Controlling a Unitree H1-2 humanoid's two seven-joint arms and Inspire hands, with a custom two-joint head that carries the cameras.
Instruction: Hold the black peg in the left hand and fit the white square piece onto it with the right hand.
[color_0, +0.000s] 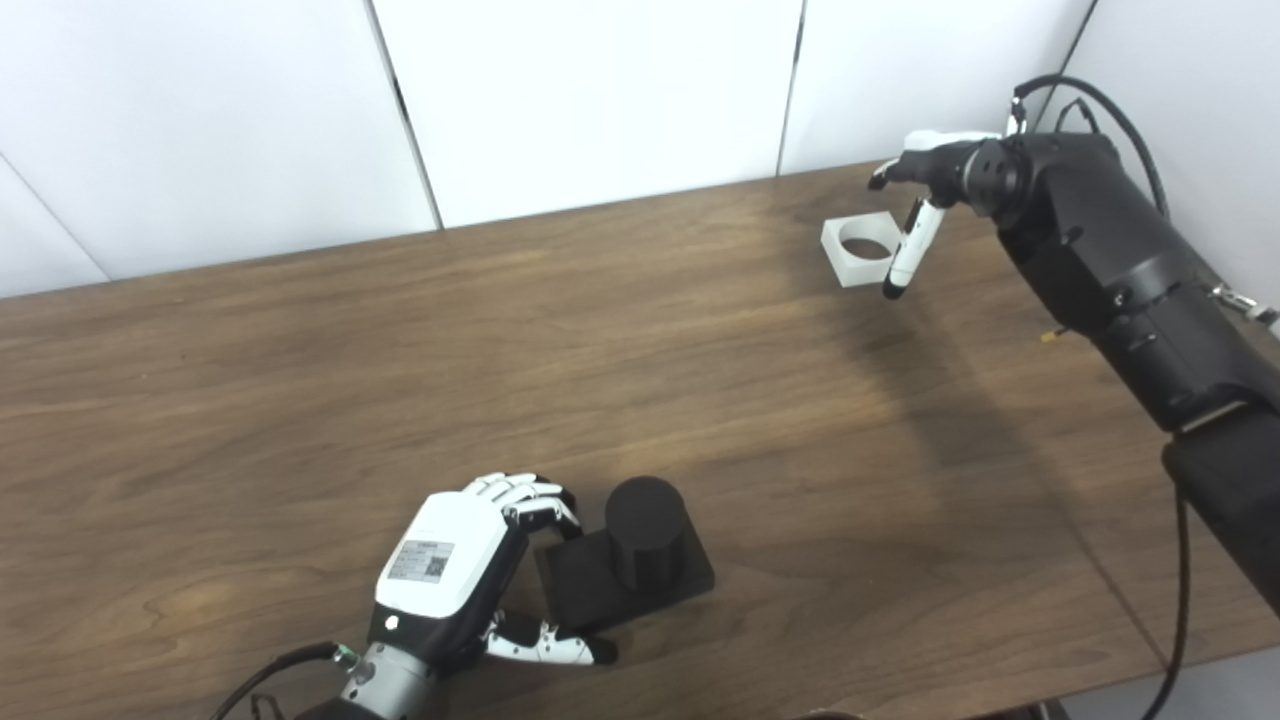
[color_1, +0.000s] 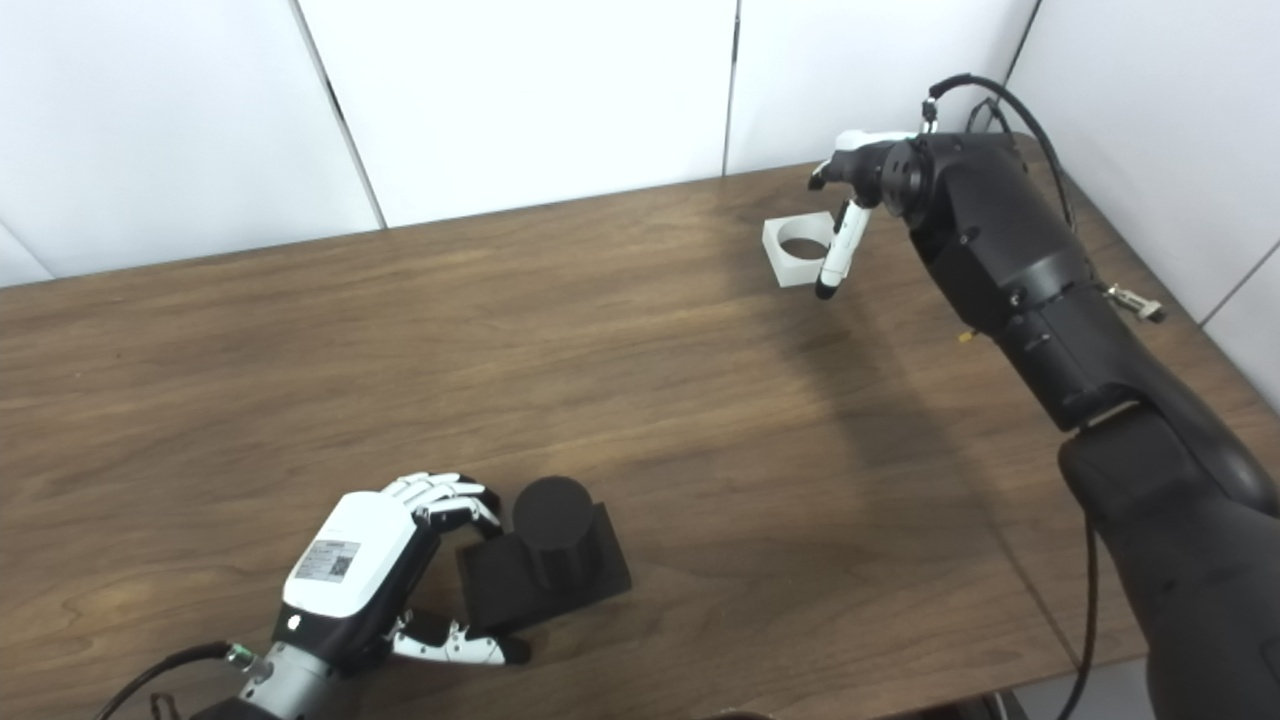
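Observation:
The black peg, a round post on a square black base, stands on the wooden table near the front edge. My left hand is at the base's left side, fingers curled over its far corner and thumb along its near edge, gripping it. The white square piece, with a round hole, lies flat at the table's far right. My right hand hovers over its right side, fingers apart, one finger pointing down beside it. It holds nothing.
White wall panels stand right behind the table's far edge and along its right side. My right forearm and its cable stretch over the table's right end. Bare wood lies between the peg and the white piece.

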